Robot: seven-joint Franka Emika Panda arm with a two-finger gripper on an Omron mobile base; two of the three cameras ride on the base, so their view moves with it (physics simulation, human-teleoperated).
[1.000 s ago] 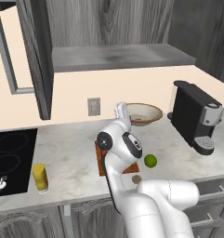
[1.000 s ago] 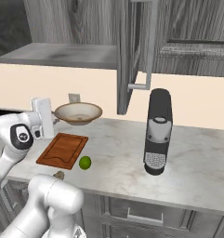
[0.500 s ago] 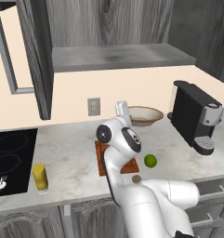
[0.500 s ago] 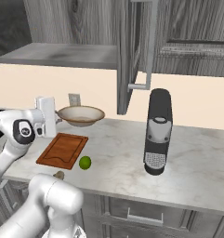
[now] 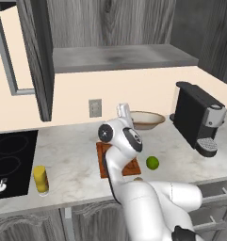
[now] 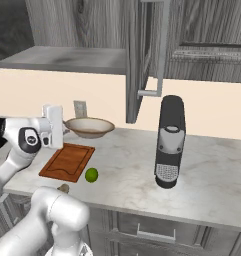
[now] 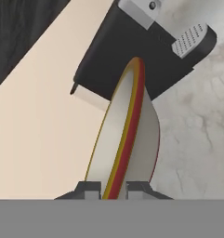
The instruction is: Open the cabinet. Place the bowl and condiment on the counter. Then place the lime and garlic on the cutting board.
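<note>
The cream bowl [image 5: 146, 120] [image 6: 90, 128] with its brown rim sits low over the counter [image 5: 77, 155] behind the cutting board [image 5: 102, 164] [image 6: 67, 161]. My gripper [image 5: 129, 119] [image 6: 65, 131] [image 7: 115, 188] is shut on the near-left rim of the bowl [image 7: 127, 135], seen edge-on between the fingertips. Right of the board, on the stone, lies the lime [image 5: 152, 163] [image 6: 91, 174]. The garlic [image 5: 137, 179] [image 6: 63, 188] sits near the front edge, partly behind my arm. The yellow condiment [image 5: 40, 179] stands beside the cooktop. The cabinet door [image 5: 37, 56] [image 6: 142, 55] hangs open.
A black coffee machine [image 5: 197, 120] [image 6: 169, 142] stands at the right of the counter. The black cooktop [image 5: 11, 160] lies at the left. A wall outlet [image 5: 94, 108] is behind the board. Open stone stretches between the lime and the coffee machine.
The gripper has carried the bowl slightly down and to the right, closer to the counter behind the board. Lime, garlic and condiment have stayed put.
</note>
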